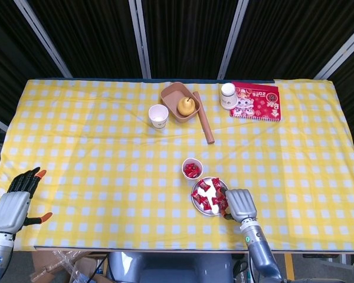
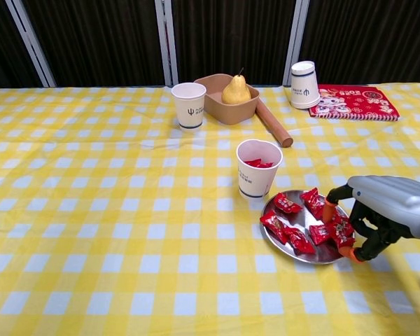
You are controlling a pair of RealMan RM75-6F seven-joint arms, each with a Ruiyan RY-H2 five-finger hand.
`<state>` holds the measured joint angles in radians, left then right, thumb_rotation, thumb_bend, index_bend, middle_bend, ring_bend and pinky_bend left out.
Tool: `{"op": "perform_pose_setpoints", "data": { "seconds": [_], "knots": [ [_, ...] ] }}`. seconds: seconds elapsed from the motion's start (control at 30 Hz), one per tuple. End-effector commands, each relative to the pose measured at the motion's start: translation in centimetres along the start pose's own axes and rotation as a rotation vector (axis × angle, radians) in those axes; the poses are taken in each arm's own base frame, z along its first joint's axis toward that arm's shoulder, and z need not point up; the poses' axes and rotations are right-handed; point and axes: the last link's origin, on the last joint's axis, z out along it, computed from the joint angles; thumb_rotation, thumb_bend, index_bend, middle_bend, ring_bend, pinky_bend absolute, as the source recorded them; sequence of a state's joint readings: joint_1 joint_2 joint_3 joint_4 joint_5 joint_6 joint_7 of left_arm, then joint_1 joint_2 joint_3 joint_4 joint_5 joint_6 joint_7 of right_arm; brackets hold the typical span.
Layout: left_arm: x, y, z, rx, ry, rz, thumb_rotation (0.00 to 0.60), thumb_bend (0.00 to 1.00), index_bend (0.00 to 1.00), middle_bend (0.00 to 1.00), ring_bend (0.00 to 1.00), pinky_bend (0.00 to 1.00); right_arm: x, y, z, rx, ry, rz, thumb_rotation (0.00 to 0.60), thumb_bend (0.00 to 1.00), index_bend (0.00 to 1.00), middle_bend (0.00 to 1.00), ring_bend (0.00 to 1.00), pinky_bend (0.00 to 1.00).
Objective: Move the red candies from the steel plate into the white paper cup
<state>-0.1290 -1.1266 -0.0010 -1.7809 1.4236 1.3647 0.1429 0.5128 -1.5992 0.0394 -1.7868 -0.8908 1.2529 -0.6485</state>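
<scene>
A steel plate (image 1: 195,204) (image 2: 295,256) with several red candies (image 1: 204,190) (image 2: 287,204) sits near the table's front edge, right of centre. Just behind it stands the white paper cup (image 1: 192,168) (image 2: 258,168) with a few red candies inside. My right hand (image 1: 239,203) (image 2: 385,206) hangs over the plate's right rim, its fingers (image 2: 328,212) curved down onto the right-hand candies and the thumb at the rim; nothing is plainly pinched. My left hand (image 1: 15,203) rests at the front left corner with fingers spread, holding nothing.
At the back stand a second white cup (image 1: 159,115) (image 2: 188,105), a brown tray with a pear (image 1: 180,103) (image 2: 231,94), a wooden stick (image 1: 203,117) (image 2: 274,122), an upturned cup (image 1: 228,95) (image 2: 303,84) and a red booklet (image 1: 255,101) (image 2: 353,102).
</scene>
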Motion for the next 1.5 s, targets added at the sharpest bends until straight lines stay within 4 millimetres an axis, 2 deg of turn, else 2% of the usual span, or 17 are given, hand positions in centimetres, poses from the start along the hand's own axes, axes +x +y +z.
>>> {"op": "perform_pose_setpoints", "data": {
  "seconds": [0.03,0.2,0.43,0.7,0.83,0.97,1.33,1.5],
  "knots": [
    [0.0,0.0,0.0,0.000,-0.001,0.000,0.600,0.00,0.00,0.00,0.00,0.00,0.0,0.1,0.1,-0.003,0.001,-0.001,0.600,0.42,0.45,0.87,0.97,1.00],
    [0.0,0.0,0.0,0.000,0.000,-0.001,0.600,0.00,0.00,0.00,0.00,0.00,0.1,0.1,0.1,-0.003,0.004,0.014,0.600,0.53,0.53,0.87,0.97,1.00],
    [0.0,0.0,0.0,-0.001,0.001,-0.002,0.600,0.00,0.00,0.00,0.00,0.00,0.5,-0.3,-0.1,0.014,0.012,0.037,0.600,0.55,0.53,0.87,0.97,1.00],
    [0.0,0.0,0.0,0.000,-0.006,-0.007,0.600,0.00,0.00,0.00,0.00,0.00,4.8,-2.7,-0.1,0.090,0.111,0.074,0.600,0.55,0.53,0.87,0.97,1.00],
    [0.0,-0.1,0.1,0.001,-0.006,-0.005,0.600,0.00,0.00,0.00,0.00,0.00,7.1,-4.1,0.8,0.116,0.154,0.101,0.600,0.55,0.53,0.87,0.97,1.00],
    [0.0,-0.1,0.2,0.001,-0.008,-0.002,0.600,0.00,0.00,0.00,0.00,0.00,8.1,-5.2,1.8,0.129,0.158,0.118,0.600,0.55,0.53,0.87,0.97,1.00],
    [0.1,-0.2,0.4,0.004,-0.020,-0.005,0.600,0.00,0.00,0.00,0.00,0.00,7.5,-7.7,4.6,0.148,0.126,0.095,0.600,0.55,0.53,0.87,0.97,1.00],
    [0.1,-0.4,0.6,0.015,-0.030,-0.013,0.600,0.00,0.00,0.00,0.00,0.00,7.3,-8.8,6.7,0.149,0.149,0.091,0.600,0.55,0.53,0.87,0.97,1.00]
  ]
}}
